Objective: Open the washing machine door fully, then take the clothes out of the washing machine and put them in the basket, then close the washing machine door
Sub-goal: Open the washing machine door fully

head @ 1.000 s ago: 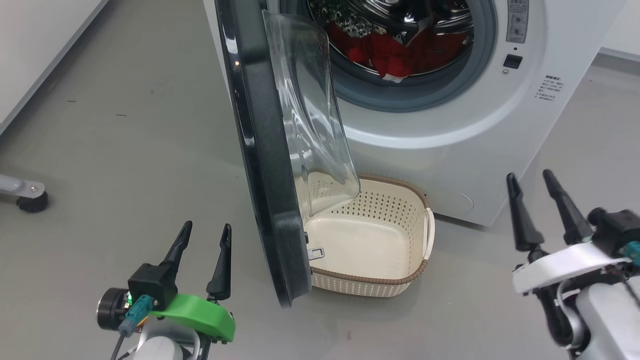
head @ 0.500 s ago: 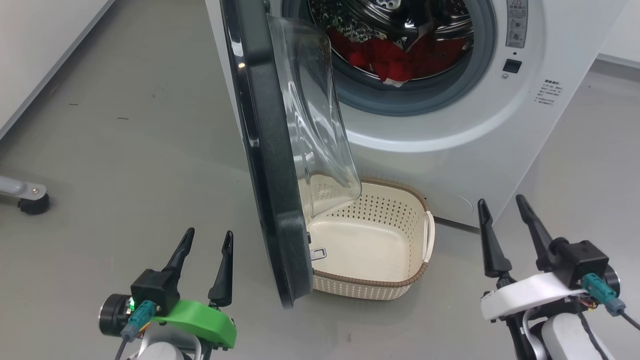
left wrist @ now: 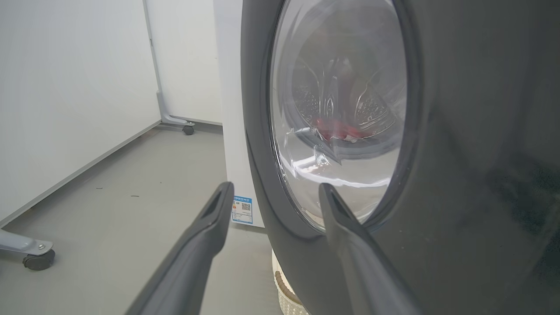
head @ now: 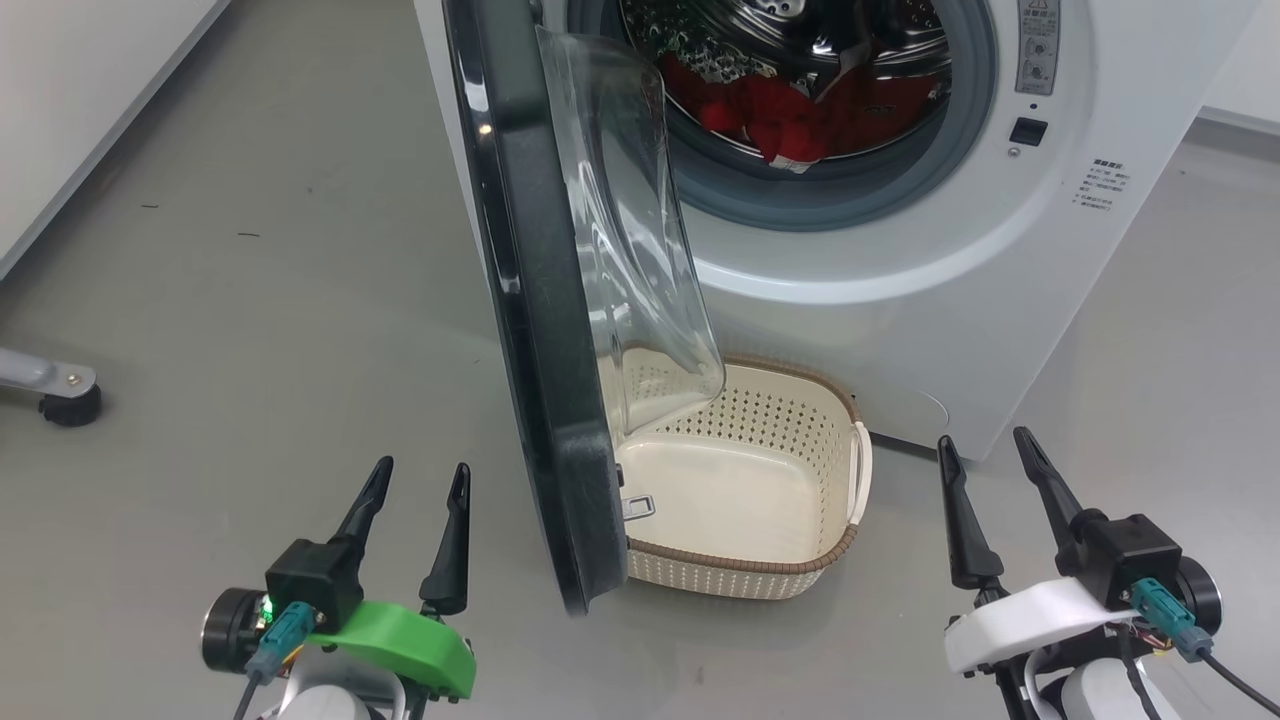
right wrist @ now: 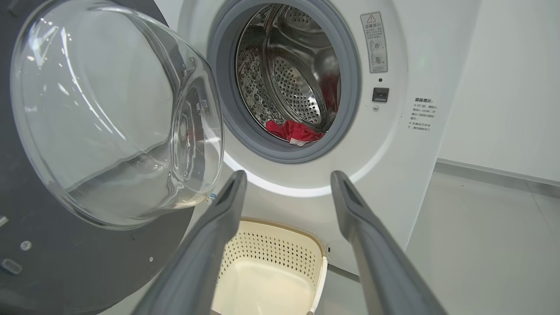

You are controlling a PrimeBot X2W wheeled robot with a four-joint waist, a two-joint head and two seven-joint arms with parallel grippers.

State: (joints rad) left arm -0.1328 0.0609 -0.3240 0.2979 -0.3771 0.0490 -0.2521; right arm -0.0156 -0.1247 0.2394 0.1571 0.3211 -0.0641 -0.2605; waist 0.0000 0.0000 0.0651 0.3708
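- Washing machine (head: 900,300): white front-loader on a grey floor. A grey rubber ring surrounds the steel drum (right wrist: 297,78), with printed text to the right of the opening.
- Washing machine door (head: 540,350): round, glossy black, swung partly open and seen nearly edge-on in the head view. A clear glass bowl (right wrist: 109,118) bulges from its inner face. Its lower edge hangs over the basket's left end.
- Clothes (right wrist: 293,130): red fabric with a scrap of white trim, lying low in the drum at its front lip, just behind the rubber ring.
- Basket (head: 740,565): cream, perforated, with a brown woven-look rim and a white handle. It sits on the floor just before the machine, below the opening.
- Left gripper (head: 422,468): lower left, on the door's outer side and apart from it. Its fingers are spread and hold nothing.
- Right gripper (head: 983,438): lower right, beside the basket and apart from it. Its fingers are spread and hold nothing.
- Blue label (left wrist: 242,210): low on the machine's white panel.
- Caster (head: 68,405): black wheel at the far left.
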